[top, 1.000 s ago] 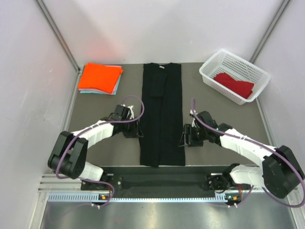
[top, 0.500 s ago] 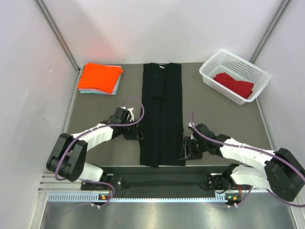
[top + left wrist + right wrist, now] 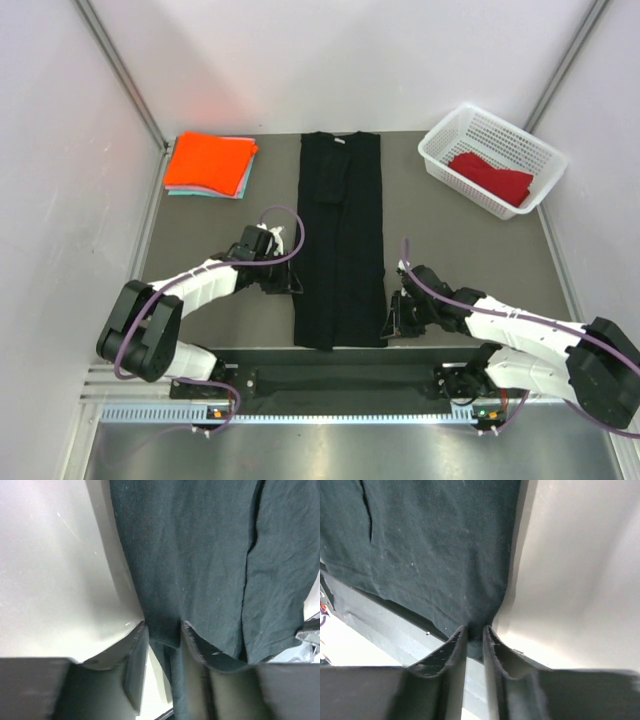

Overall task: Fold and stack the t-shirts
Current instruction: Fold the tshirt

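left hand (image 3: pixel 162 630): clamped on a bunched bit of the black tee (image 3: pixel 340 240), on its left edge down toward the hem. Cloth fills the whole gap between the fingers.
right hand (image 3: pixel 475 630): pinched tight on the right edge of the same tee, near the hem corner. Only a thin sliver of fabric sits between the fingers.
black tee: lies flat on the surface (image 3: pixel 450 230) between the arms as a long narrow strip, collar at the far end, hem toward the bases.
risk, thin bite: the right side's grip looks pretty shallow, so my guess is a quick lift pulls the cloth straight out.
risk, layers: the strip is doubled over and a flap edge shows in both wrist views. If either hand only has the top layer, the fold opens up on the lift.
risk, skew: the left hand sits farther up the strip than the right one, so the next crease could come out crooked.
rest: orange tee (image 3: pixel 210 160) sits folded on the teal tee (image 3: pixel 247 176) at far left, and the dark red tee (image 3: pixel 490 177) is in the basket (image 3: pixel 500 125). All are well apart, so no snag worry.
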